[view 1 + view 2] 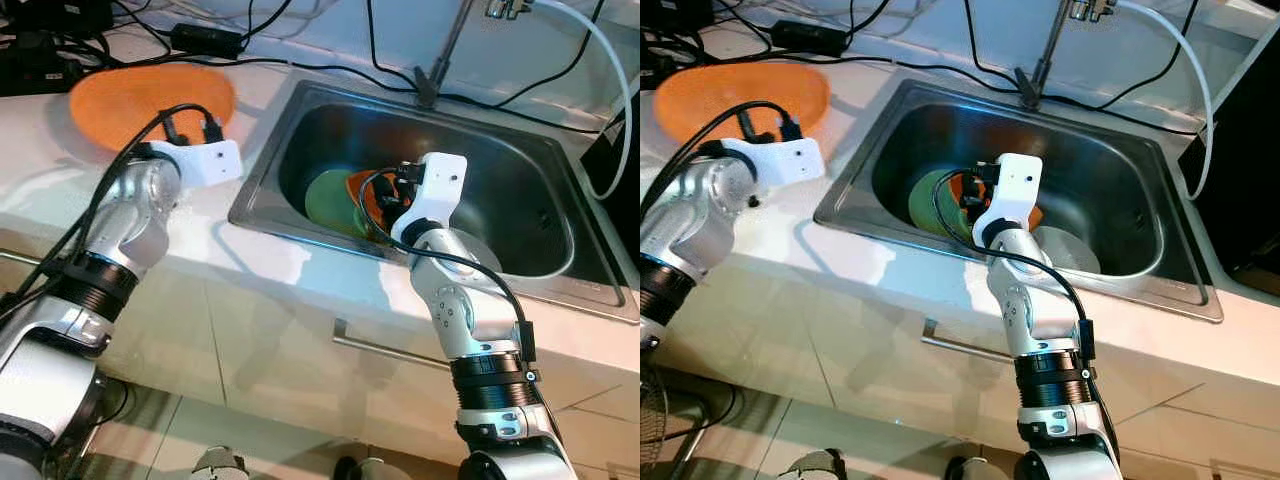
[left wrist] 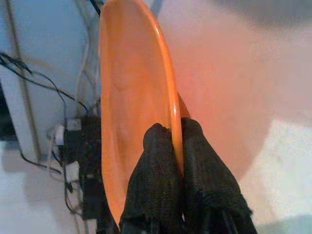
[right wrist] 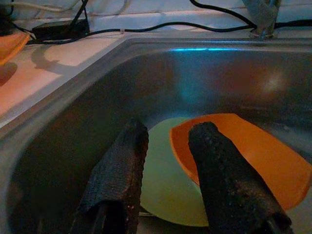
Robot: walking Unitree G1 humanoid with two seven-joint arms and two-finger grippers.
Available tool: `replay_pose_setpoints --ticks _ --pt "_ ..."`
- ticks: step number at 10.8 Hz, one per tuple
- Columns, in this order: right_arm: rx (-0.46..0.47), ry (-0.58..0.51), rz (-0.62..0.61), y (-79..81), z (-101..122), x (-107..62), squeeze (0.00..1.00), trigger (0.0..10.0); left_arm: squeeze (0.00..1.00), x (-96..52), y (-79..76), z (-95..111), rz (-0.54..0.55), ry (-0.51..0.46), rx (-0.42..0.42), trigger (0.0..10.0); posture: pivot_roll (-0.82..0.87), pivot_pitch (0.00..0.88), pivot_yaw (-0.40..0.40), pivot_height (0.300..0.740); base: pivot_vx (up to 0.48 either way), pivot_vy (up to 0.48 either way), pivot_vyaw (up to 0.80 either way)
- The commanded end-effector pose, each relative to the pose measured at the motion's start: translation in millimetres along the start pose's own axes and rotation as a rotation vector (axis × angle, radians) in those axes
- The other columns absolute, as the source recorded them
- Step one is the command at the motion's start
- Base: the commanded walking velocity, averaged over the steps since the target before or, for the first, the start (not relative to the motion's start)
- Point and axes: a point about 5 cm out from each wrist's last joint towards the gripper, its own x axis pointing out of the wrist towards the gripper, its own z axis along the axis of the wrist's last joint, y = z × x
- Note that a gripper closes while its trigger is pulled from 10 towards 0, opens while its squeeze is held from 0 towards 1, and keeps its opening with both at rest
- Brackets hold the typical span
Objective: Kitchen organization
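— What's the left gripper (image 2: 176, 146) doing?
— Jaws clamped on the rim of an orange plate (image 1: 150, 100) over the white surface (image 1: 40, 180).
— And the right gripper (image 3: 168, 146)?
— Jaws apart, over the steel sink (image 1: 520, 150), above a green plate (image 3: 165, 180) and a second orange dish (image 3: 253, 156).

Orange plate (image 1: 130, 95) above counter, green plate (image 3: 170, 175) and orange plate (image 3: 243, 156) in sink

Orange plate (image 2: 136, 97) in black left gripper (image 2: 178, 141) fingers. Sink (image 1: 520, 150) steel grey, holding a pale green plate (image 3: 168, 180) and a second orange plate (image 3: 248, 156). Right gripper (image 3: 168, 146) fingers black. Counter (image 1: 60, 170) white. Arms silver with white wrist housings. Cables (image 1: 330, 65) black; one hose (image 1: 610, 70) white.
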Motion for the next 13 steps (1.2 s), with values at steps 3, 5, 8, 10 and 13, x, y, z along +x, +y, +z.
replay_pose_setpoints --ticks 3,5,8,10,13 --pt "-0.002 -0.010 -0.030 -7.3 4.6 1.3 0.00 10.0 0.00 -10.1 23.5 40.8 0.213 -0.224 0.048 10.0 0.06 0.075 -0.138 0.740 0.000 0.000 0.00" --pt "0.004 -0.047 -0.027 -8.3 16.6 4.1 0.70 10.0 0.00 -21.1 36.2 64.0 0.300 -0.364 0.035 10.0 0.06 0.075 -0.136 0.740 0.000 0.000 0.00" --pt "0.138 -0.071 -0.027 -9.3 27.5 5.8 1.00 10.0 0.00 -30.4 34.1 86.4 0.303 -0.483 0.026 10.0 0.05 0.074 -0.134 0.740 0.000 0.000 0.00" --pt "0.457 -0.089 0.005 -6.9 43.6 8.5 1.00 10.0 0.00 -35.5 23.2 100.3 0.265 -0.554 0.023 10.0 0.05 0.073 -0.133 0.740 0.000 0.000 0.00" --pt "0.576 -0.084 0.014 -7.8 45.3 8.7 1.00 10.0 0.00 -36.8 18.2 104.0 0.233 -0.574 0.021 10.0 0.06 0.066 -0.131 0.740 0.000 0.000 0.00"
